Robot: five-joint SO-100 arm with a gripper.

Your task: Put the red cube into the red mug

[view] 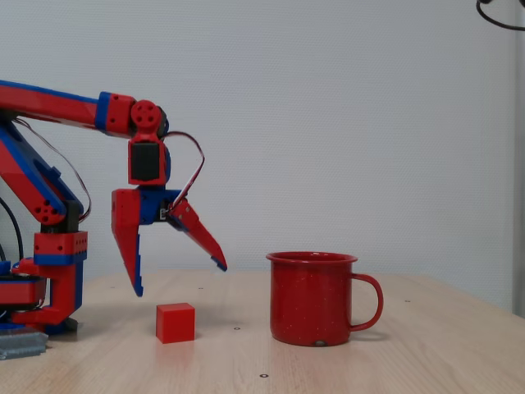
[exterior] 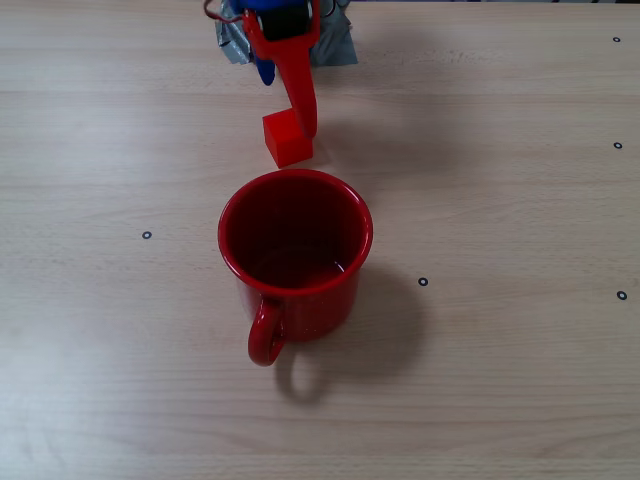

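Observation:
The red cube [exterior: 287, 137] [view: 175, 322] rests on the wooden table, just behind the red mug [exterior: 312, 308] in one fixed view and a little to its left in the other. The mug [view: 312, 300] stands upright, and what shows of its inside holds nothing; its handle points away from the arm. My red and blue gripper [view: 180, 279] [exterior: 286, 103] hangs open above the cube, jaws spread wide. One finger points straight down left of the cube, the other slants out toward the mug. Neither touches the cube.
The arm's base [view: 49, 279] stands at the table's left end on a grey taped patch [exterior: 335, 45]. Small black dot marks [exterior: 422, 281] are scattered over the wooden table [exterior: 500, 200]. A pale wall rises behind the table.

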